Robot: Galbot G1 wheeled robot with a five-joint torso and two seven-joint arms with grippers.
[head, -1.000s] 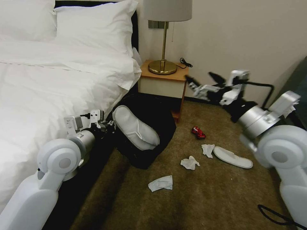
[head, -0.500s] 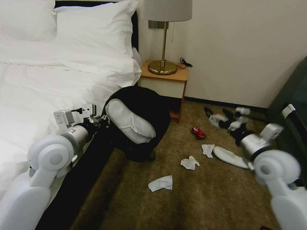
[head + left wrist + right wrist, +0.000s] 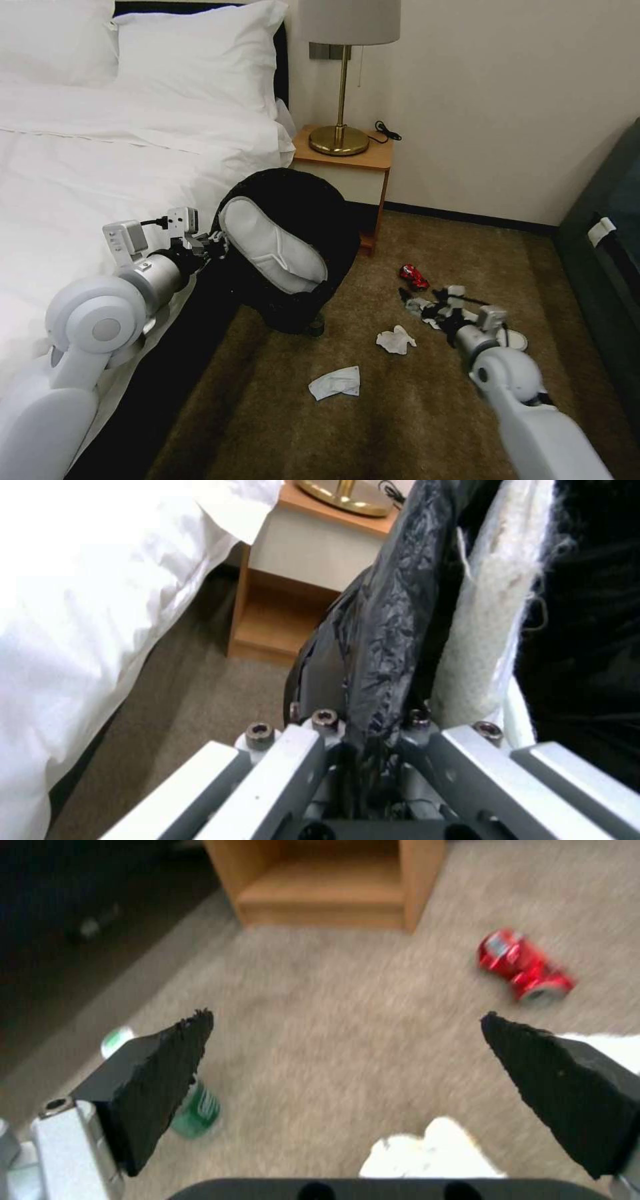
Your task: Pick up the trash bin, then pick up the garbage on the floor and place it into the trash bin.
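Observation:
My left gripper (image 3: 212, 244) is shut on the rim of the black trash bin (image 3: 313, 200), which hangs tilted beside the bed with one white slipper (image 3: 273, 253) in its mouth. In the left wrist view the gripper (image 3: 367, 730) pinches the bin's black liner (image 3: 380, 630) next to that slipper (image 3: 493, 620). My right gripper (image 3: 420, 303) is low over the carpet, open (image 3: 347, 1016), above a crumpled tissue (image 3: 433, 1152). A crushed red can (image 3: 523, 967) lies just beyond it, and a green-capped bottle (image 3: 197, 1107) lies by one fingertip. The second slipper (image 3: 515, 341) lies under my right arm.
More tissues (image 3: 395, 340) (image 3: 335, 382) lie on the carpet toward me. A wooden nightstand (image 3: 343, 175) with a brass lamp (image 3: 340, 137) stands against the wall, the white bed (image 3: 100, 173) runs along the left, and a dark cabinet (image 3: 610, 240) stands at the right.
My right arm swung down from beside the nightstand to just above the litter on the carpet, gripper still open. My left arm lifted the bin slightly higher.

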